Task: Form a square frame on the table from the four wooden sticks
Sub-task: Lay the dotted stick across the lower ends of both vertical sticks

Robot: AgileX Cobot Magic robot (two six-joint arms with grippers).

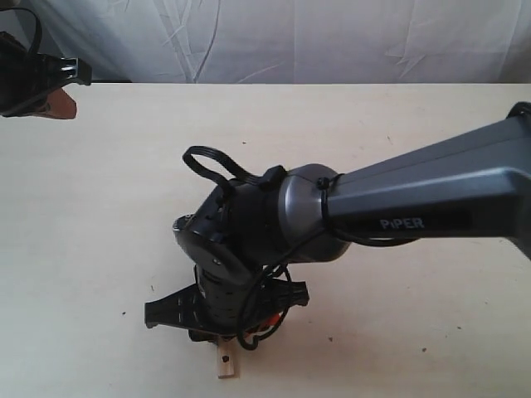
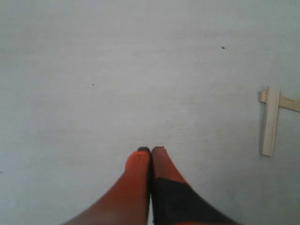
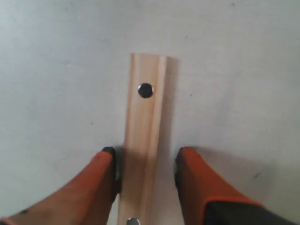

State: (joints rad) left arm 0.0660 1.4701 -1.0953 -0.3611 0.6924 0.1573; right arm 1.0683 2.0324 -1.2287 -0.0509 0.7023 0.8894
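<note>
Exterior: my right arm [image 1: 398, 199] hangs low over the table [image 1: 99, 207], with the holed stick [image 1: 225, 363] poking out underneath.
Left wrist: left gripper [image 2: 151, 151] is pressed together and empty, with a crossed stick pair [image 2: 271, 121] off to the side.
Right wrist: right gripper [image 3: 145, 152] is spread astride the holed stick, not pinching.
It looks light, stiff and smooth, so I'd pinch it mid-length across the width.

Right wrist camera close above table [image 2: 93, 70]

Tapers dark grey along the right arm [image 1: 431, 195], lettered "PiPER" in white; rounds into a silvery joint [image 1: 303, 211]; loops black cables [image 1: 207, 159] off the black wrist [image 1: 216, 240]. Ends in orange fingers [image 3: 101, 183], one partly black on the left gripper [image 2: 151, 151].
</note>
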